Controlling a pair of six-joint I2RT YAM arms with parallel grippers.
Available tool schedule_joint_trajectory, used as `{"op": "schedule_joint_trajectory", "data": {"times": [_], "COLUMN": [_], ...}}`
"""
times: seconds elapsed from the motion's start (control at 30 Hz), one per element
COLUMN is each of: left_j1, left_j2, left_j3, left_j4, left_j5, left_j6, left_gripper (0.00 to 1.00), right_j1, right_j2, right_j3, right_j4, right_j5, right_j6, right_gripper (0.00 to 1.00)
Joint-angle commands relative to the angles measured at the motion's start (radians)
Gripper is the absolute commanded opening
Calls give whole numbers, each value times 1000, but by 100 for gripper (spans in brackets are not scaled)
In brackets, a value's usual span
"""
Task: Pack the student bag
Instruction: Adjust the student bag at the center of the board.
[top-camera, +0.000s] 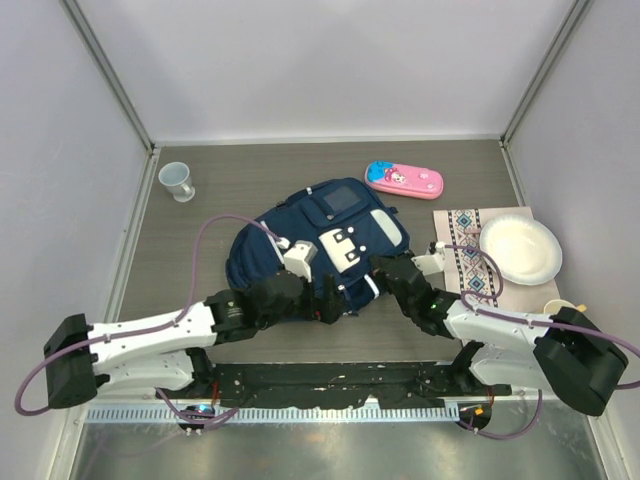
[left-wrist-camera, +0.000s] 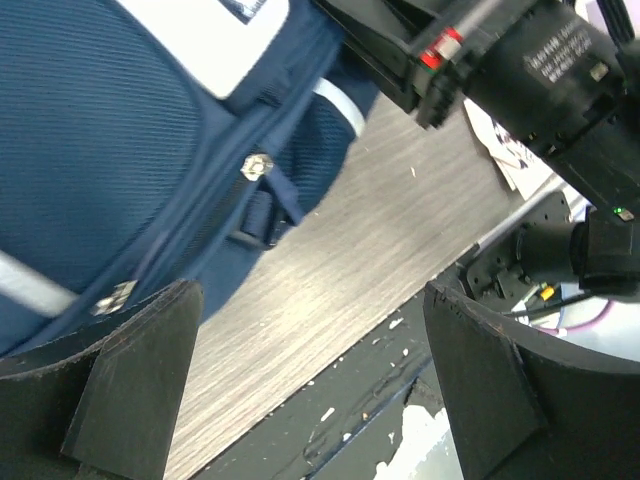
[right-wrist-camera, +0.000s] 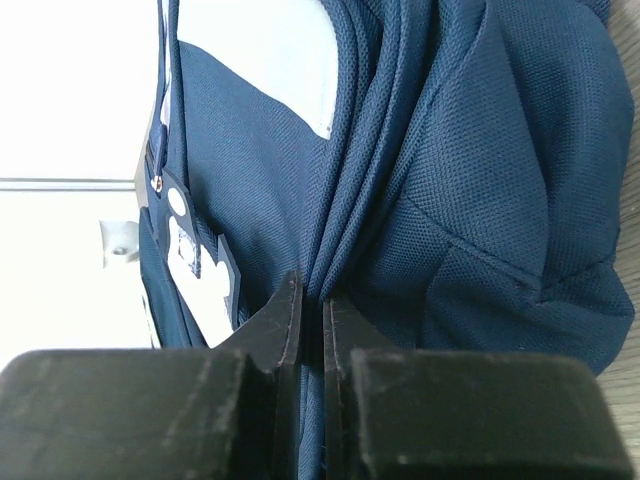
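The student bag (top-camera: 320, 235) is a navy backpack with a white patch, lying flat in the middle of the table. My right gripper (top-camera: 387, 270) is at its near right edge. In the right wrist view the right gripper (right-wrist-camera: 312, 300) is shut on a pinched fold of the bag's blue fabric (right-wrist-camera: 450, 150). My left gripper (top-camera: 335, 298) is at the bag's near edge. In the left wrist view the left gripper (left-wrist-camera: 310, 370) is wide open and empty over bare table, with the bag (left-wrist-camera: 100, 150) and a zipper pull (left-wrist-camera: 257, 166) to its upper left.
A pink pencil case (top-camera: 403, 179) lies behind the bag on the right. A white paper plate (top-camera: 520, 250) rests on a patterned cloth (top-camera: 466, 255) at the right. A clear cup (top-camera: 177, 180) stands at the back left. The right arm (left-wrist-camera: 560, 70) is close to the left gripper.
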Motion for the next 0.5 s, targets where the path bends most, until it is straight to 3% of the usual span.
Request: {"op": "schedule_joint_trajectory", "data": {"times": [0.0,0.17,0.23,0.47], "left_j1": [-38,-49,-47,-50], "left_j2": [70,190,221,340], "left_j3": [9,1,-7,36], "left_j4": [158,241,297,342], "left_j5": [87,-11,-33,-112], "left_j6": [-8,-89,-108,-148], "left_gripper": [95,94,78,79], "right_j1": [36,56,65,79], "right_j2": [28,-4,-12,-47], "right_j3": [52,69,76,78], "right_j4": [-26,-32,-50,-96], "right_j5": [30,21,36,34], "right_j6": [-24,-86,-112,-173], "right_gripper": [1,1,1,1]}}
